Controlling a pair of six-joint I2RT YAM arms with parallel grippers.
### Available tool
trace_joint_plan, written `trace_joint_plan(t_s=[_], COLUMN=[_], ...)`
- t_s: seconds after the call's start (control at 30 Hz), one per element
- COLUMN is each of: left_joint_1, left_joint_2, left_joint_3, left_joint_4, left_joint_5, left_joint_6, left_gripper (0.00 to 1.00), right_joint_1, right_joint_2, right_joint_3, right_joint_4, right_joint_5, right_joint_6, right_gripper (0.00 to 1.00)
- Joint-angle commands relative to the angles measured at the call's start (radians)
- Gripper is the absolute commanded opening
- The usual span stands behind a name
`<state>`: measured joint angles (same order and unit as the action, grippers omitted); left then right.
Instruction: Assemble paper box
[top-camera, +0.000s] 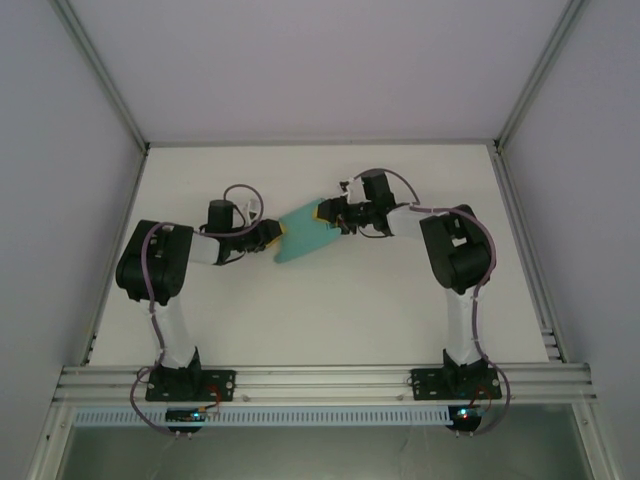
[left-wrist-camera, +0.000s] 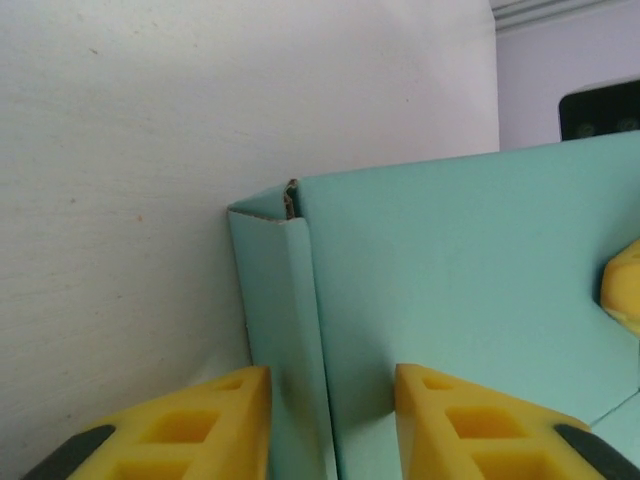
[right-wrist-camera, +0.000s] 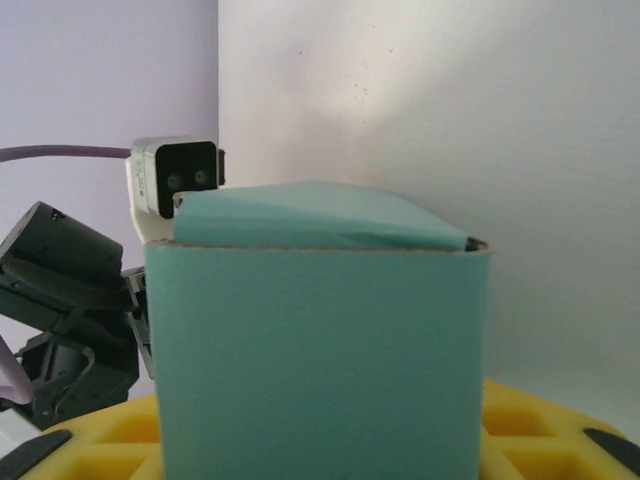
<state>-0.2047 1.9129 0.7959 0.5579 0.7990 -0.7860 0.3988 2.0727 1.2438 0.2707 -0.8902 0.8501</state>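
The paper box (top-camera: 305, 238) is a teal-green card box in the middle of the table, lying slantwise between the two arms. My left gripper (top-camera: 272, 232) is open around its lower-left end. In the left wrist view the box (left-wrist-camera: 450, 280) shows a folded corner, and my left gripper (left-wrist-camera: 330, 420) has one yellow finger on each side of that fold. My right gripper (top-camera: 328, 213) is at the box's upper-right end. In the right wrist view the box (right-wrist-camera: 315, 350) sits between the yellow fingers of my right gripper (right-wrist-camera: 315, 440), its top flap slightly raised. One right fingertip (left-wrist-camera: 622, 292) rests on the box's wide face.
The white table (top-camera: 320, 320) is walled by pale panels and aluminium posts (top-camera: 100, 80). The left arm's wrist camera (right-wrist-camera: 180, 178) faces me just beyond the box. Both arm bases (top-camera: 185, 380) stand on the near rail.
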Motion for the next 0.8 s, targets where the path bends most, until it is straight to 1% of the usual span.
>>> trace_joint_plan(t_s=[0.0, 0.03, 0.1, 0.13, 0.17, 0.2, 0.23, 0.3, 0.33, 0.37, 0.4, 0.47, 0.53, 0.6, 0.7, 0.77], left_joint_1=[-0.025, -0.029, -0.041, -0.051, -0.069, -0.092, -0.124, -0.225, -0.286, -0.357, -0.417, -0.528, -0.601, -0.643, -0.668, -0.668], left_joint_2=[-0.046, -0.072, -0.141, -0.179, -0.226, -0.268, -0.311, -0.392, -0.420, -0.444, -0.456, -0.465, -0.455, -0.439, -0.411, -0.389], left_joint_3=[0.031, 0.044, 0.068, 0.080, 0.093, 0.105, 0.119, 0.140, 0.142, 0.135, 0.123, 0.084, 0.051, 0.036, 0.045, 0.053], left_joint_4=[-0.060, -0.079, -0.130, -0.161, -0.198, -0.236, -0.283, -0.372, -0.390, -0.387, -0.370, -0.302, -0.228, -0.184, -0.169, -0.150], left_joint_5=[-0.022, -0.030, -0.058, -0.086, -0.122, -0.164, -0.231, -0.442, -0.565, -0.694, -0.784, -0.912, -0.972, -0.986, -0.984, -0.988], left_joint_6=[0.051, 0.073, 0.144, 0.184, 0.243, 0.309, 0.385, 0.575, 0.668, 0.779, 0.880, 1.082, 1.232, 1.314, 1.365, 1.379], left_gripper=[0.44, 0.49, 0.70, 0.83, 1.00, 1.00, 1.00, 1.00, 1.00, 1.00, 1.00, 1.00, 1.00, 1.00, 1.00, 0.99], right_joint_1=[0.013, 0.009, -0.001, -0.007, -0.013, -0.018, -0.022, -0.034, -0.043, -0.055, -0.069, -0.103, -0.137, -0.164, -0.192, -0.201], right_joint_2=[-0.064, -0.084, -0.131, -0.157, -0.184, -0.210, -0.235, -0.292, -0.316, -0.338, -0.354, -0.381, -0.402, -0.413, -0.421, -0.422], right_joint_3=[-0.009, -0.014, -0.025, -0.029, -0.034, -0.039, -0.040, -0.042, -0.038, -0.031, -0.017, 0.004, 0.006, 0.008, 0.025, 0.046], right_joint_4=[0.018, -0.011, -0.087, -0.129, -0.176, -0.221, -0.262, -0.363, -0.418, -0.482, -0.549, -0.641, -0.685, -0.722, -0.804, -0.869], right_joint_5=[-0.037, -0.014, 0.043, 0.073, 0.111, 0.143, 0.170, 0.235, 0.260, 0.286, 0.296, 0.280, 0.234, 0.186, 0.138, 0.124], right_joint_6=[-0.001, -0.017, -0.051, -0.068, -0.086, -0.098, -0.110, -0.110, -0.100, -0.075, -0.063, -0.027, 0.030, 0.088, 0.110, 0.075], right_gripper=[0.44, 0.43, 0.42, 0.42, 0.43, 0.42, 0.43, 0.42, 0.42, 0.42, 0.42, 0.43, 0.41, 0.39, 0.36, 0.35])
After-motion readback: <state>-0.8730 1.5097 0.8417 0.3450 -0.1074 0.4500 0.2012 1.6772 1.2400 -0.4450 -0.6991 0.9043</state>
